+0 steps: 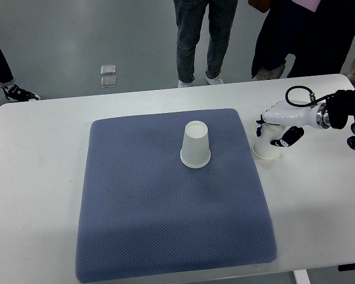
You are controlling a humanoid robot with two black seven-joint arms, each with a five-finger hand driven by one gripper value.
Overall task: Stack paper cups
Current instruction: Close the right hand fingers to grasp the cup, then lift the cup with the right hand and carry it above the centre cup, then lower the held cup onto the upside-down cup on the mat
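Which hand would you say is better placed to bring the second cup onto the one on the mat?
Right: the right hand already grips the second cup beside the mat; no left arm shows.

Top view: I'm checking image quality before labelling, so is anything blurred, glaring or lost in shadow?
Top view: sharp, evenly lit; the upside-down cup casts faint shadow on the blue mat; the right hand hides part of the second cup; white table bright, not blown out.

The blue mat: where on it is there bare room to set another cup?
The blue mat is bare left of and in front of the upside-down cup. It is crowded off its right edge, where the right hand grips a second cup.
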